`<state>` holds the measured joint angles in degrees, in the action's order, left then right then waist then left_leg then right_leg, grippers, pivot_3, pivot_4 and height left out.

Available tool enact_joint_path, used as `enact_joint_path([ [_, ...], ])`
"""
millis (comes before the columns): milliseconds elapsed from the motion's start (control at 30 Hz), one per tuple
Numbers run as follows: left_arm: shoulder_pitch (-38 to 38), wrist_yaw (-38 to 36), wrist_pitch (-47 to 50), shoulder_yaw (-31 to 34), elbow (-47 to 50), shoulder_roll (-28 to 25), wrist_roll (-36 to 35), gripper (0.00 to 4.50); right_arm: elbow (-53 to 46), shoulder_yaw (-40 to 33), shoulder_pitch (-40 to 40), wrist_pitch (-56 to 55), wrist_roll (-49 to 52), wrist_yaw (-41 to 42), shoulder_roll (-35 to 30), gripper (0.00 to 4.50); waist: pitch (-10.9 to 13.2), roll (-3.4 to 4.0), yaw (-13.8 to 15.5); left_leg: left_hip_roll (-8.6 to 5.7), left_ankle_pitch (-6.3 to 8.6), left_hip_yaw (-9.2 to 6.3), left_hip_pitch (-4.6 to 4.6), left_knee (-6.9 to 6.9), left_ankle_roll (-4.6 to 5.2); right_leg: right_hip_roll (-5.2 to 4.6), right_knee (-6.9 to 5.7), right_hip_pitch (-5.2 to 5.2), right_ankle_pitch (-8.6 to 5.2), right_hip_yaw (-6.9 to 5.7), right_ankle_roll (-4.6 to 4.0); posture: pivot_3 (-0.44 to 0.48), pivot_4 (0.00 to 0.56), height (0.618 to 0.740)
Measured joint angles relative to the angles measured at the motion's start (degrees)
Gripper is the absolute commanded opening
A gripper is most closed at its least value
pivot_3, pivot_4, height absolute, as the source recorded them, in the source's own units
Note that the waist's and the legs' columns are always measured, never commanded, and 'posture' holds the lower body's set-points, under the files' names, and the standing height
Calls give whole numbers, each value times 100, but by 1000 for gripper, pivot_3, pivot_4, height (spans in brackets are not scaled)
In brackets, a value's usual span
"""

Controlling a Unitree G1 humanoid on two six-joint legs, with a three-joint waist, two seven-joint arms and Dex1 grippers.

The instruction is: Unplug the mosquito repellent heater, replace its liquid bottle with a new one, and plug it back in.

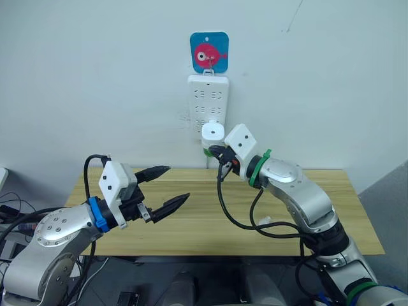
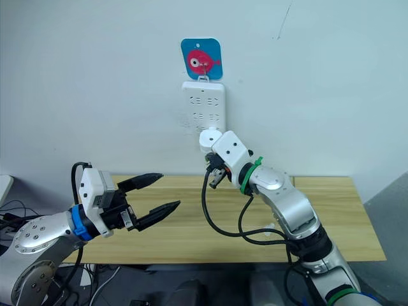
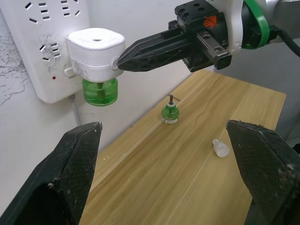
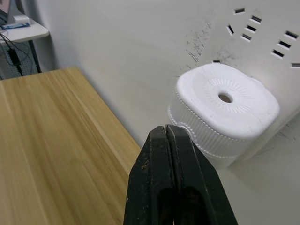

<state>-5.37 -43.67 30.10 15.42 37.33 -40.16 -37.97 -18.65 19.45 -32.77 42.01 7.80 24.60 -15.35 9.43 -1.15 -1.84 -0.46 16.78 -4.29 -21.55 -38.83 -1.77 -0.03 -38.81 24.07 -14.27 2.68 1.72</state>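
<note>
Mosquito repellent heater [image 3: 96,54] sits plugged into the lower part of the white power strip [image 1: 208,102], which hangs upright on the wall above the far edge of the table [image 1: 191,229]. A blue tag with a pink fish [image 1: 209,52] hangs just above the strip. The heater's round vent hole faces up; its back is against the strip, so it juts out from the wall toward the robot. A green liquid bottle [image 3: 99,91] is fitted beneath it, hanging straight down, so heater and bottle together run vertically.

Right gripper [image 3: 123,56]: fingers pressed together with no gap, nothing between them. Fingertips point at the heater's ribbed side wall and meet it, or nearly so, at mid-height; true contact cannot be told. In the right wrist view the closed fingers [image 4: 174,178] sit just in front of the heater's lower edge.

Left gripper [image 1: 171,188]: fingers spread wide apart, empty, held above the table's left part, well apart from the heater and pointing toward it.

On the table below the heater: a small green bottle [image 3: 169,112] standing upright with its wick pointing up, and near it a small clear cap [image 3: 220,147] lying loose.
</note>
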Motion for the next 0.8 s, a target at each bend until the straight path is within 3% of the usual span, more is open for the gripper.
enact_joint_path([
  [800, 390, -70, -51, -226, -227, -5, 44, 4500, 383, -20, 8, -80, -314, -318, 441, 10, 0, 1, -6, 1, -18, 0, 5, -1, -19, 1, -2, -3, -2, -3, 3, 4, 134, 740],
])
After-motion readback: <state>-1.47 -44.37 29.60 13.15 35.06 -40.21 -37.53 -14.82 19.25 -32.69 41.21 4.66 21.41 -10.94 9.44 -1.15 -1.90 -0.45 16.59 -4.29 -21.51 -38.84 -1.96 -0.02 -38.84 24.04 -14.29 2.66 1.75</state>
